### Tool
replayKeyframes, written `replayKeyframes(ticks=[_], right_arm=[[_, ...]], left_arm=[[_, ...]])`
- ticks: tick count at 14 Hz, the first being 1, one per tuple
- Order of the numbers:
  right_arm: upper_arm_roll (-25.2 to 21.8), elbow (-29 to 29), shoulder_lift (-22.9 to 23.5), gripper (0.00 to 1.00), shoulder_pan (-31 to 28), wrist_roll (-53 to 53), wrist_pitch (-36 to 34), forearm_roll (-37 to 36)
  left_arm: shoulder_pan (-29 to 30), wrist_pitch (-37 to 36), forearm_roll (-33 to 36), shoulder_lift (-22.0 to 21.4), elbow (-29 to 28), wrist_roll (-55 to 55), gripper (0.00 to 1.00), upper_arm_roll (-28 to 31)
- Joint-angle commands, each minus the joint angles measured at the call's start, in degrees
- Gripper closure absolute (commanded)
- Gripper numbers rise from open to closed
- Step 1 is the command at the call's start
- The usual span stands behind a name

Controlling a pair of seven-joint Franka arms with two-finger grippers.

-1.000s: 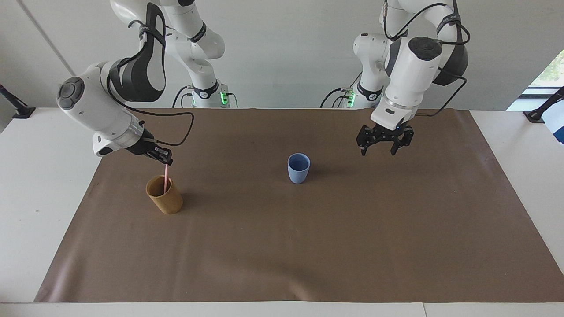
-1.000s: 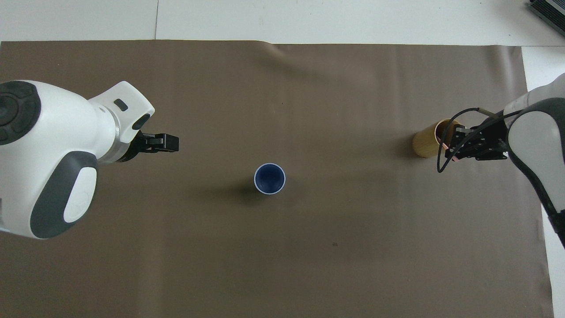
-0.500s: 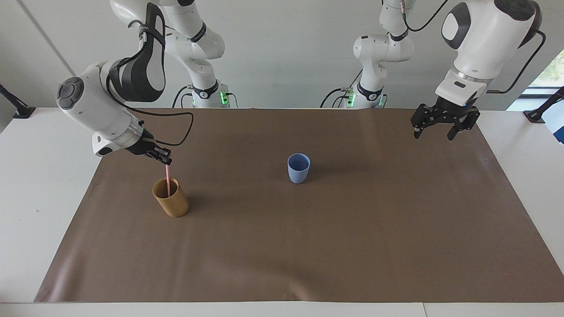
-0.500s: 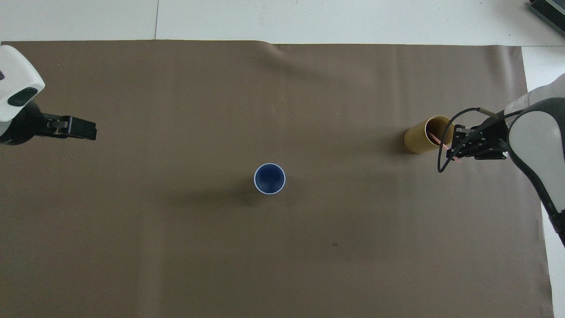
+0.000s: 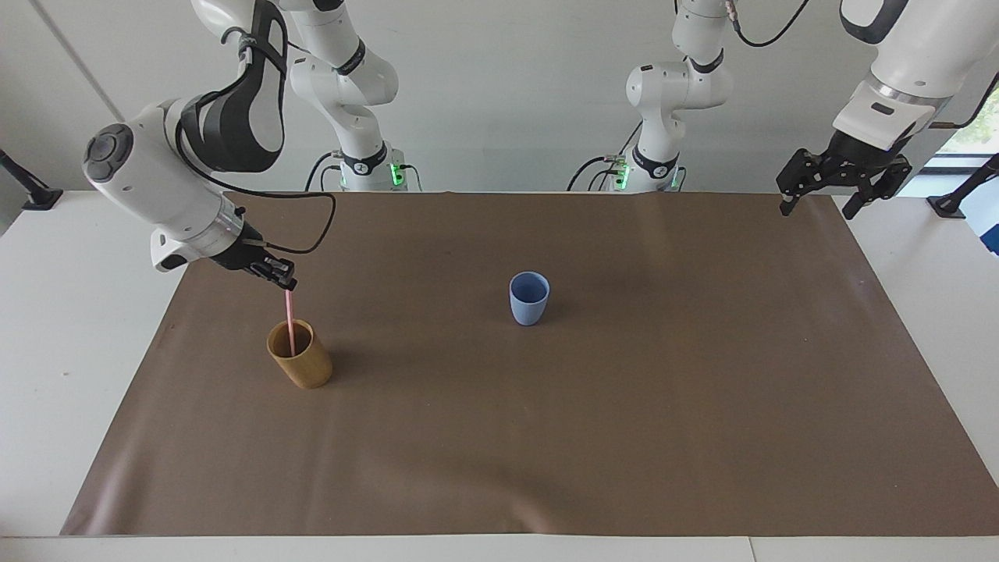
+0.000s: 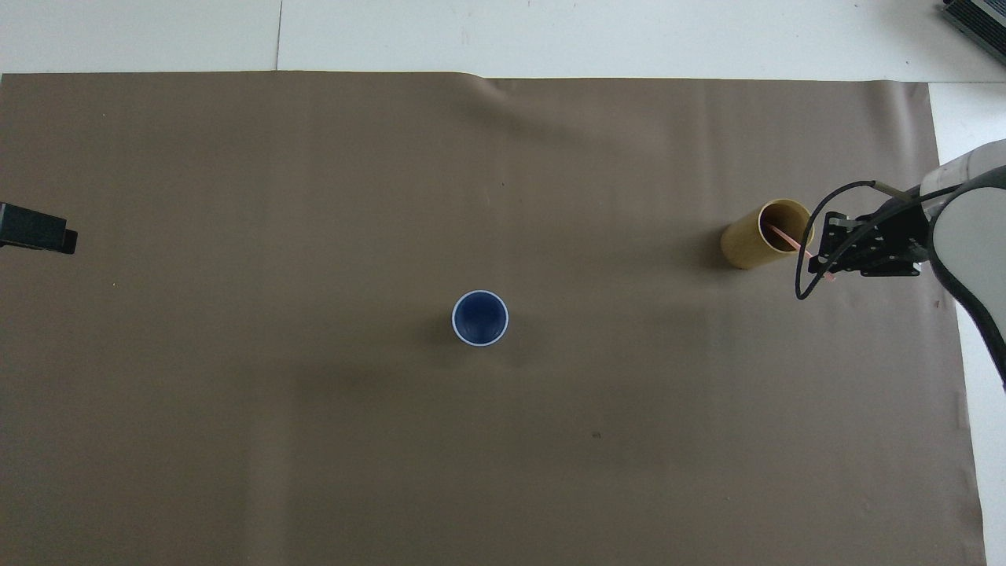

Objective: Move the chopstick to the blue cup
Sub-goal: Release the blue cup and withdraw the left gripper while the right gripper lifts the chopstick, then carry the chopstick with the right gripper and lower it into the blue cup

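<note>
The pale pink chopstick (image 5: pixel 289 316) stands with its lower end inside the tan-brown cup (image 5: pixel 300 355) at the right arm's end of the mat. My right gripper (image 5: pixel 282 282) is shut on the chopstick's top, just above that cup. In the overhead view the right gripper (image 6: pixel 829 255), the chopstick (image 6: pixel 786 238) and the tan-brown cup (image 6: pixel 762 234) show together. The light blue cup (image 5: pixel 529 298) stands upright and empty at the middle of the mat, also in the overhead view (image 6: pixel 480 317). My left gripper (image 5: pixel 841 187) hangs open and empty, raised over the mat's edge at the left arm's end; only its tip (image 6: pixel 39 232) shows from overhead.
A brown mat (image 5: pixel 546 437) covers most of the white table (image 5: pixel 62 328). Only the two cups stand on it.
My left arm swung up and away from beside the blue cup to the left arm's end of the mat. My right gripper rose a little with the chopstick; the tan-brown cup shifted slightly.
</note>
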Motion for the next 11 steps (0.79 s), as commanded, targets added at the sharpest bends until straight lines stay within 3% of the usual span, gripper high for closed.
replayKeyframes(ticks=[1, 4, 8, 11], right_arm=[[0.10, 3.86, -0.88, 1.00, -0.72, -0.51, -5.35, 2.44], [-0.16, 6.95, -2.27, 1.00, -0.72, -0.16, -11.70, 4.30], [0.36, 7.05, -6.32, 1.00, -0.46, 1.07, -15.84, 4.38], [1.68, 6.96, -9.05, 1.00, 1.64, 1.77, -16.11, 4.56]], left_arm=[[1.20, -3.67, 0.73, 2.24, 4.55, 2.40, 0.00, -0.38], [0.94, -4.64, 1.62, 1.37, 4.29, 2.31, 0.00, -0.55], [0.24, -4.20, 1.09, -3.99, -4.22, 1.34, 0.00, -0.90], [-0.03, -4.99, 1.09, -5.49, -6.17, 1.25, 0.00, -0.99]])
